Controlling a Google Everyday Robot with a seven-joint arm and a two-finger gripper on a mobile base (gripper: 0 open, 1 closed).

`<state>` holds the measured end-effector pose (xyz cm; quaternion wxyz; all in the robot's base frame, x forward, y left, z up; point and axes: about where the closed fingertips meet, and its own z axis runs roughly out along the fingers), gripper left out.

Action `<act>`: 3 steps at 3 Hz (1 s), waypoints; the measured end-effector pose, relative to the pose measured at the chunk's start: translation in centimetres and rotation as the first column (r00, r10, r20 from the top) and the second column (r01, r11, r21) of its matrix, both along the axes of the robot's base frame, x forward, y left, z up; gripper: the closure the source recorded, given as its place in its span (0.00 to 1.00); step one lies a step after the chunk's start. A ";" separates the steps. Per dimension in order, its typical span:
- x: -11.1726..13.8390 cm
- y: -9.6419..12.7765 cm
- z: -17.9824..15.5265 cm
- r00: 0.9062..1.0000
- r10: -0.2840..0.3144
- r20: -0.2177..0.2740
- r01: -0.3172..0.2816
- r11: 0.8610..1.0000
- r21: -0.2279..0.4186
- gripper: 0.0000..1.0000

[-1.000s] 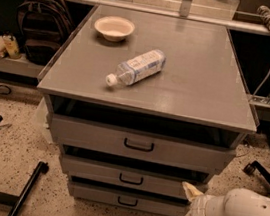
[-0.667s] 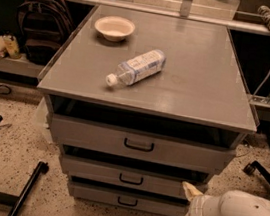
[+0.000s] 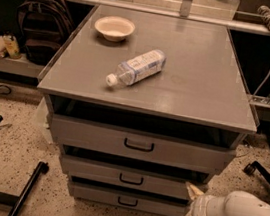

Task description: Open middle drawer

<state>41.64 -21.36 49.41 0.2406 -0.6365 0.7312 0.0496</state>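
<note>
The grey cabinet has three stacked drawers. The middle drawer is a wide shallow grey one with a small black loop handle at its centre, and it looks closed. The taller top drawer is above it and the narrow bottom drawer below. My gripper is on a white arm at the lower right, in front of the right ends of the middle and bottom drawers. Its cream fingers are spread apart and hold nothing. It is well right of the handle.
On the cabinet top lie a clear plastic bottle on its side and a cream bowl. A backpack sits on a shelf at the left. A black stand leg and cables lie on the speckled floor.
</note>
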 end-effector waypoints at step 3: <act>4.3 1.0 -2.3 1.000 0.008 0.012 -0.010 0.979 0.205 0.00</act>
